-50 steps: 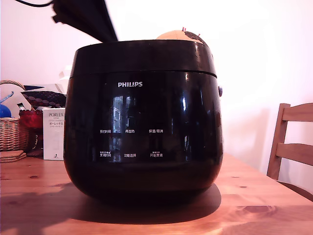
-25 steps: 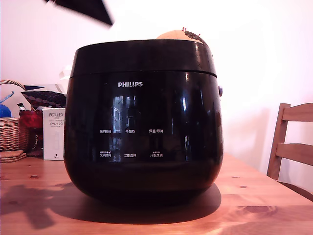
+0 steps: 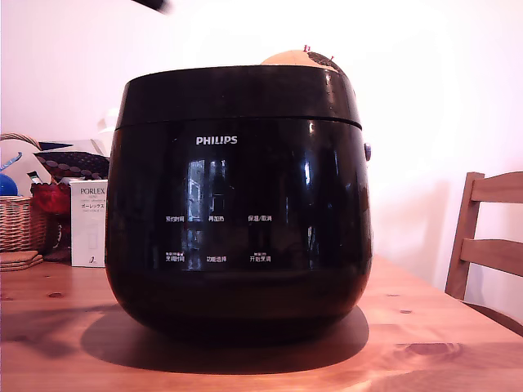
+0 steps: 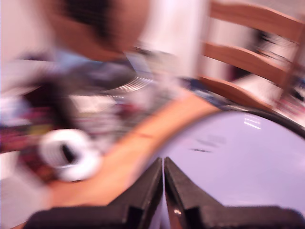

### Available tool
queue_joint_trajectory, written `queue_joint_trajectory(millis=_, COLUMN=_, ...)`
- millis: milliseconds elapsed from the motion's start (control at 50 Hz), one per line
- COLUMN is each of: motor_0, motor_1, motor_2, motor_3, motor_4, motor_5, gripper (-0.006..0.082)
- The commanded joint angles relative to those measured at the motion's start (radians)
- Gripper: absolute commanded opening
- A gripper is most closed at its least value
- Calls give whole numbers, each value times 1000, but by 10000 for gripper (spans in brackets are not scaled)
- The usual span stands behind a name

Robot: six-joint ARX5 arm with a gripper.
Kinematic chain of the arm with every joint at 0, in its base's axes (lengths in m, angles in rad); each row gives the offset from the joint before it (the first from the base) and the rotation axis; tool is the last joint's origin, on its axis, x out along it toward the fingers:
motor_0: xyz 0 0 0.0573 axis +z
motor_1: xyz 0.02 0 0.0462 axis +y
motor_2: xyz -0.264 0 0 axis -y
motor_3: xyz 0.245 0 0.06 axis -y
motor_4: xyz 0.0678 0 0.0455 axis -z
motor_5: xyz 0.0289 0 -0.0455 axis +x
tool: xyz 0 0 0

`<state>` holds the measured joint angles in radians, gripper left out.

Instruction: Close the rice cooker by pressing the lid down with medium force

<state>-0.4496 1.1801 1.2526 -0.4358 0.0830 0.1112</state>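
The large glossy black rounded rice cooker (image 3: 239, 204) with white PHILIPS lettering stands on the wooden desk (image 3: 441, 327), near its front edge and about midway between its side edges as the exterior view shows it. Its round glossy black lid (image 3: 237, 94) sits flat on the body with only a thin seam showing, so it looks closed already. Whether the latch has caught cannot be told from here.

In the wrist view, the black hand (image 4: 163, 174) has its two fingers pressed together with nothing between them. That view is badly blurred. The lid's broad top, glaring pale there, lies below and just ahead of the fingertips and apart from them. In the exterior view only a dark scrap of the arm (image 3: 152, 5) shows, at the picture's top edge, above the cooker and towards that view's left.

If a further press were wanted, I judge the hand would have to travel straight down onto the lid's top.
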Motion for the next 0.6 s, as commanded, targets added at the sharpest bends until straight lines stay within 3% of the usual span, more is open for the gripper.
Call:
queue_joint_trajectory(millis=0, motor_0=29, motor_1=-47, motor_2=-23, motor_3=17, motor_4=-14, motor_5=-3, gripper=-24)
queue_joint_trajectory(millis=340, motor_0=217, motor_1=-171, motor_2=-23, motor_3=15, motor_4=-42, motor_5=-5, gripper=-24)
queue_joint_trajectory(millis=580, motor_0=254, motor_1=-180, motor_2=-23, motor_3=10, motor_4=-40, motor_5=-10, gripper=-24)
